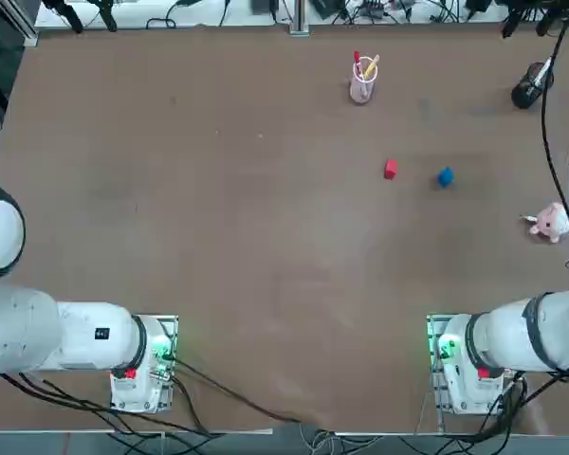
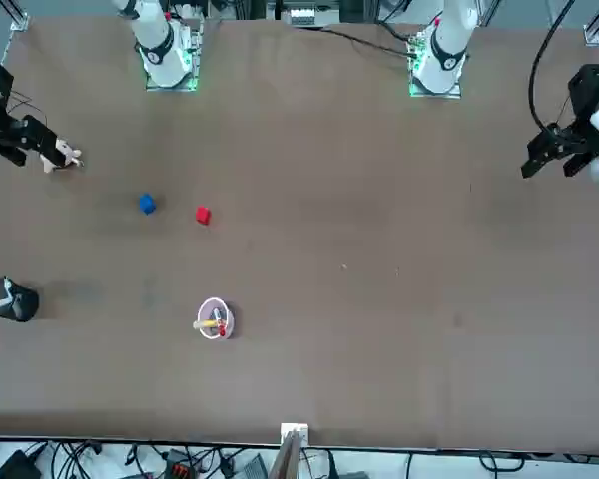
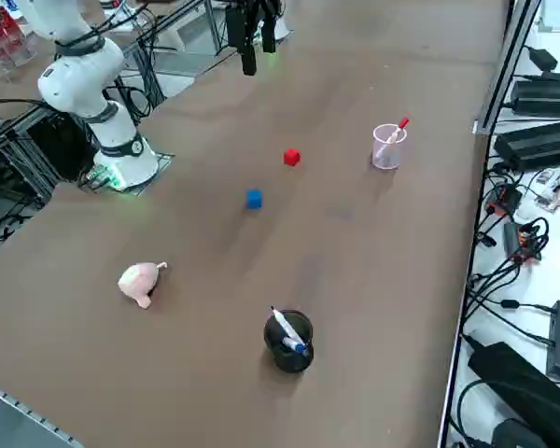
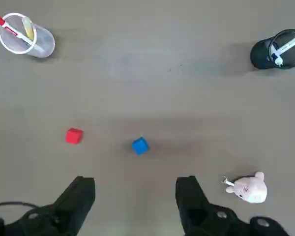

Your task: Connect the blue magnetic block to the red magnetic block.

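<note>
Brown table (image 1: 218, 237): right claw (image 4: 135, 194) hangs released w/ nothing held, approach step pending; next, descend over blue magnetic block (image 4: 140, 145), push toward red magnetic block (image 4: 74, 135).

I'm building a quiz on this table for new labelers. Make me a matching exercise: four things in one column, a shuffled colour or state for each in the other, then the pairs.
Things:
1. right gripper
2. clear cup
3. black cup
4. plush toy

States:
A. lying on its side, pink
B. open, holding nothing
C. holds a white and blue pen
D. holds a red pen and a yellow one

Pairs: 1-B, 2-D, 3-C, 4-A
</note>
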### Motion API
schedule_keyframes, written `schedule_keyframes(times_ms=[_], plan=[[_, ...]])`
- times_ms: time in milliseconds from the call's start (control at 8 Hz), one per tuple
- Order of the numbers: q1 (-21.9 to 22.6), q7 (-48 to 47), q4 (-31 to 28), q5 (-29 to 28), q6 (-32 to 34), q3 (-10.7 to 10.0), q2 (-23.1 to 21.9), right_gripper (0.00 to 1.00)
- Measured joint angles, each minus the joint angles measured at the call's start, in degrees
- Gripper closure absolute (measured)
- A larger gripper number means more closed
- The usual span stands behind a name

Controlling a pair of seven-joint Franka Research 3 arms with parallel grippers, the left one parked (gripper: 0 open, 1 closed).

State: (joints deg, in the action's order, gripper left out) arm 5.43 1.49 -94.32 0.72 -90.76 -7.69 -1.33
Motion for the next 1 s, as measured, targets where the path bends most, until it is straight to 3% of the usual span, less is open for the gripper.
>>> schedule_keyframes(times_ms=[750, 1000], plan=[[0.2, 0.0, -0.1, 0.0, 0.1, 0.2, 0.2, 0.00], [0.5, -0.6, -2.8, 0.3, -3.6, 0.4, 2.1, 0.00]])
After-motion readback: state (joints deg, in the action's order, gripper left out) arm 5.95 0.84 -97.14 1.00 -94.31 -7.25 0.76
